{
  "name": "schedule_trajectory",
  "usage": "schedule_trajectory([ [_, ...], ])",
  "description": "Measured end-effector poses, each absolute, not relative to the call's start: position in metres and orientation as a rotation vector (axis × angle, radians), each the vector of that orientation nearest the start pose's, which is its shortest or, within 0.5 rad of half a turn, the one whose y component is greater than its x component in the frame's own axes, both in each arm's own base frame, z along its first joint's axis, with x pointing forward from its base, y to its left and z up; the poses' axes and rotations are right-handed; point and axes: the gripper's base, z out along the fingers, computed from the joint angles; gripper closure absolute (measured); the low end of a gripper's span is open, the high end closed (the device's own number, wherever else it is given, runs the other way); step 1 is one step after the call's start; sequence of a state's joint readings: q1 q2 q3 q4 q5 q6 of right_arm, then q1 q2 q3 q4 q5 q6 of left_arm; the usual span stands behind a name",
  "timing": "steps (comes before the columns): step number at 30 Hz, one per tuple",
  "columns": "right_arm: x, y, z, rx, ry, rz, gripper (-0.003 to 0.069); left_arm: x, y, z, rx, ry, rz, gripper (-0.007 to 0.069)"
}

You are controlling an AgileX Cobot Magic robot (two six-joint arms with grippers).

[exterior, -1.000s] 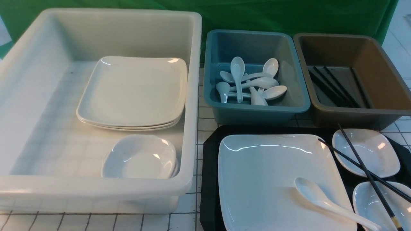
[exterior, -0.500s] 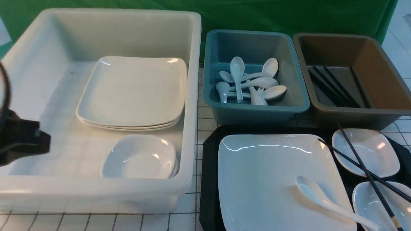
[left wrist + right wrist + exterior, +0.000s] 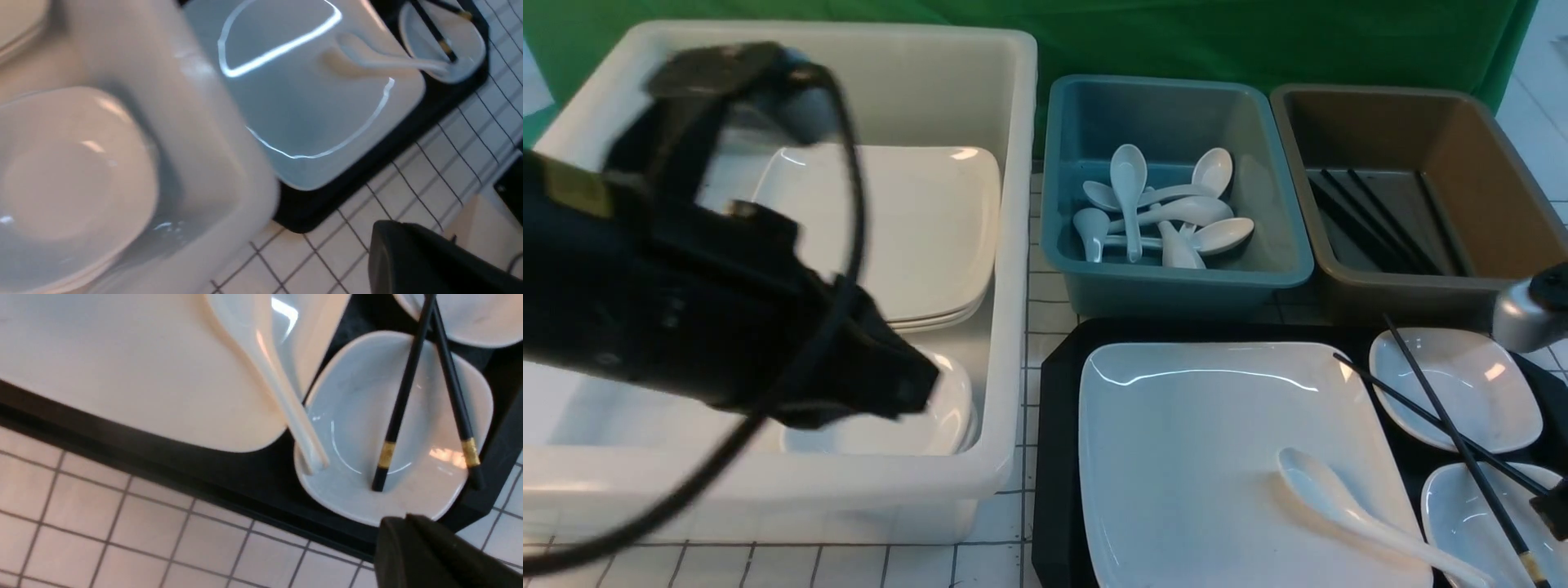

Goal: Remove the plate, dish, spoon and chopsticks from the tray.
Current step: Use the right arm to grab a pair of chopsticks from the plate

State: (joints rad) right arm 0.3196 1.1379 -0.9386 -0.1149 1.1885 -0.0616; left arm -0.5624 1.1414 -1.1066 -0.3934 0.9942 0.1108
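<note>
While our left tool hangs over the white plastic tub, its jaws are shut on nothing; our right tool is closed and empty. The large white square plate, white soup spoon and black chopsticks all lie on the black rectangular tray.

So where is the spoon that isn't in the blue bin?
In the front view the spoon lies lower right: bowl on the big square plate, handle reaching the nearer small dish, beside the chopsticks.
</note>
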Motion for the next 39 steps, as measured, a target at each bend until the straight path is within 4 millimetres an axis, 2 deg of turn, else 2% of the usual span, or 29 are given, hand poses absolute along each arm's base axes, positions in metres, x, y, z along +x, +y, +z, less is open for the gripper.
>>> schedule_trajectory([
  [2, 0.195, 0.042, 0.296, -0.545, 2.826, -0.129, 0.0661, 0.167, -0.167, 0.363, 0.822, 2.426, -0.702, 0.0625],
  [3, 0.198, 0.039, 0.294, -0.533, 2.837, -0.136, 0.0659, 0.166, -0.172, 0.362, 0.848, 2.422, -0.705, 0.0625],
  [4, 0.203, 0.032, 0.29, -0.5, 2.866, -0.141, 0.0651, 0.162, -0.19, 0.362, 0.926, 2.411, -0.719, 0.0626],
  [6, 0.21, 0.023, 0.283, -0.449, 2.908, -0.134, 0.0613, 0.158, -0.21, 0.362, 1.005, 2.397, -0.738, 0.0626],
  [8, 0.214, 0.02, 0.278, -0.432, 2.934, -0.127, 0.055, 0.156, -0.227, 0.36, 1.066, 2.384, -0.747, 0.0626],
  [10, 0.218, 0.019, 0.274, -0.443, 2.946, -0.119, 0.0428, 0.154, -0.237, 0.358, 1.1, 2.38, -0.754, 0.0626],
  [15, 0.219, 0.02, 0.272, -0.442, 2.951, -0.103, 0.0279, 0.157, -0.241, 0.355, 1.111, 2.379, -0.731, 0.0626],
  [26, 0.226, 0.021, 0.267, -0.469, 2.95, -0.1, 0.0094, 0.161, -0.238, 0.353, 1.132, 2.354, -0.648, 0.0626],
  [29, 0.23, 0.021, 0.26, -0.494, 2.972, -0.111, 0.0069, 0.161, -0.238, 0.353, 1.135, 2.35, -0.646, 0.0626],
  [39, 0.252, 0.021, 0.231, -0.539, 3.009, -0.15, 0.0068, 0.161, -0.238, 0.353, 1.138, 2.348, -0.645, 0.0626],
])
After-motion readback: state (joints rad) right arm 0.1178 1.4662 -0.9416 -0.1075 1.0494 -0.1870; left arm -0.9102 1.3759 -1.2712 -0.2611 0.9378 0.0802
